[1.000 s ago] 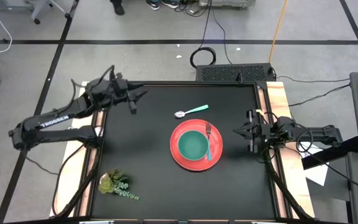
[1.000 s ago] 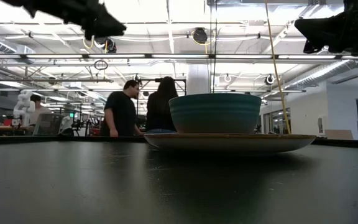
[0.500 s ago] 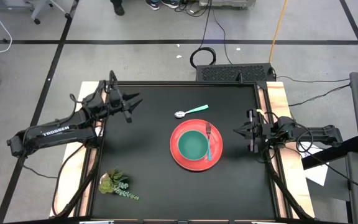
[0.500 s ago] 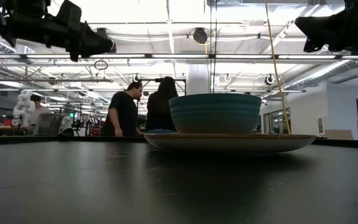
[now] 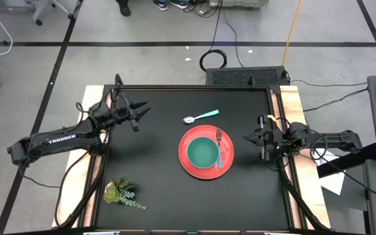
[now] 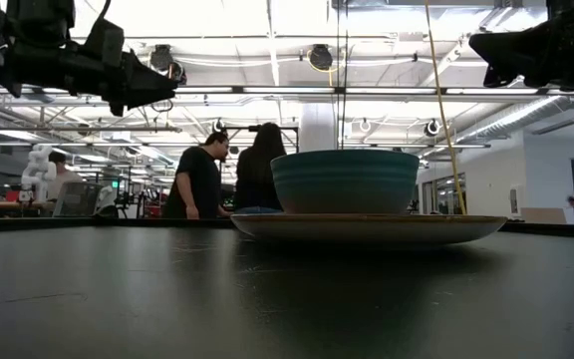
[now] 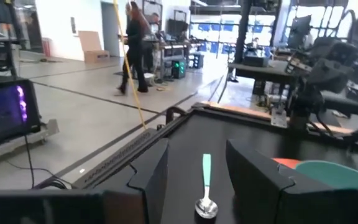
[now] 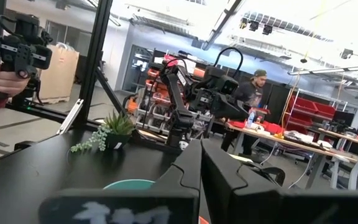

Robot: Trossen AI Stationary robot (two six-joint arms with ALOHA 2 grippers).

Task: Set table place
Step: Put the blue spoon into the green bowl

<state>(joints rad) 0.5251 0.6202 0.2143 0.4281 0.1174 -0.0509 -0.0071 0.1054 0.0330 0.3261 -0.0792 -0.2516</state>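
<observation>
A round red plate (image 5: 205, 171) lies on the black table (image 5: 155, 163), right of its middle. A teal-green bowl (image 5: 202, 153) stands in the plate and shows in the low view as bowl (image 6: 345, 180). The blue-handled fork (image 5: 220, 147) lies on the plate's right part, beside the bowl. The teal-handled spoon (image 5: 200, 117) lies flat on the table beyond the plate; it also shows as spoon (image 7: 206, 185) ahead of the open left gripper (image 7: 197, 171). My left gripper (image 5: 140, 111) hovers over the far left part. My right gripper (image 5: 248, 138) is shut and hovers at the right edge.
A leafy green plant sprig (image 5: 123, 193) lies near the table's near left corner. Pale wooden strips (image 5: 291, 104) run along the left and right sides. People stand in the room behind the table (image 6: 217, 170). Bare tabletop lies between the left gripper and the plate.
My left gripper has drawn back toward the table's left edge and a little toward the near edge, away from the spoon, and has come lower. The right arm, plate, bowl, fork and spoon have stayed where they were.
</observation>
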